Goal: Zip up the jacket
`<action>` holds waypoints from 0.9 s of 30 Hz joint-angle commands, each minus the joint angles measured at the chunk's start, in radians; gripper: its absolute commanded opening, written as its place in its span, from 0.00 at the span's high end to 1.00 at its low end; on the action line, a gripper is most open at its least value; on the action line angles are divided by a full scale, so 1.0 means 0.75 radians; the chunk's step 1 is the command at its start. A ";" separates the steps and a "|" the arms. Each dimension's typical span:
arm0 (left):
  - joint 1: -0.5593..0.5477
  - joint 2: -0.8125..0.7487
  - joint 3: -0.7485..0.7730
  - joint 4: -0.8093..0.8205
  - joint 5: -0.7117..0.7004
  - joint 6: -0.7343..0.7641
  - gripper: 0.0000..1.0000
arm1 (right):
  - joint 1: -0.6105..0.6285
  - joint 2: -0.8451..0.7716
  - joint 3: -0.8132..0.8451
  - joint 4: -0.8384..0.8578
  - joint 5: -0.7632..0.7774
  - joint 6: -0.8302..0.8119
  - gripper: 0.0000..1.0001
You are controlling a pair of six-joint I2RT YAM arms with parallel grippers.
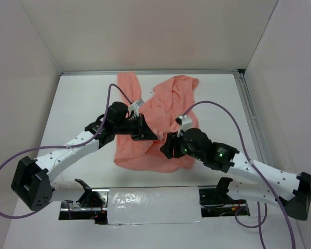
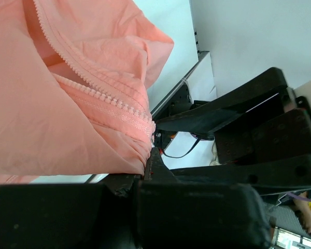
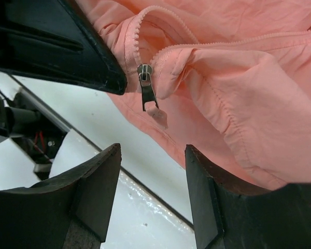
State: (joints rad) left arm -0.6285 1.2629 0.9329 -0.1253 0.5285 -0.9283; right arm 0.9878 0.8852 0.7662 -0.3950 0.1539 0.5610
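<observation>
The salmon-pink jacket lies crumpled in the middle of the white table. My left gripper is shut on the jacket's lower hem, right at the bottom end of the zipper teeth. In the right wrist view the metal zipper slider sits at the foot of the opening, its pull tab hanging loose. My right gripper stands open just below the tab, with nothing between its fingers. The left gripper's black finger shows beside the slider.
White walls enclose the table on three sides. A metal rail runs along the right edge. A taped strip lies between the arm bases. Purple cables loop above both arms.
</observation>
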 commanded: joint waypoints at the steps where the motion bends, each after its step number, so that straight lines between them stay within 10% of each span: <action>1: 0.008 -0.035 0.053 -0.023 -0.017 -0.032 1.00 | 0.039 0.043 -0.009 0.150 0.112 0.023 0.41; 16: 0.012 -0.086 0.016 -0.023 -0.040 -0.045 1.00 | 0.080 0.237 -0.113 0.441 0.183 0.142 0.50; 23: 0.020 -0.086 0.016 -0.029 -0.044 -0.028 1.00 | 0.078 0.147 -0.150 0.516 0.251 0.127 1.00; 27: 0.022 -0.086 0.012 -0.035 -0.064 -0.022 1.00 | 0.072 0.094 -0.081 0.382 0.192 0.060 1.00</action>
State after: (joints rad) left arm -0.6193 1.2266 0.9333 -0.1635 0.4896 -0.9482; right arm 1.0382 1.0031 0.6548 -0.0971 0.2939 0.6460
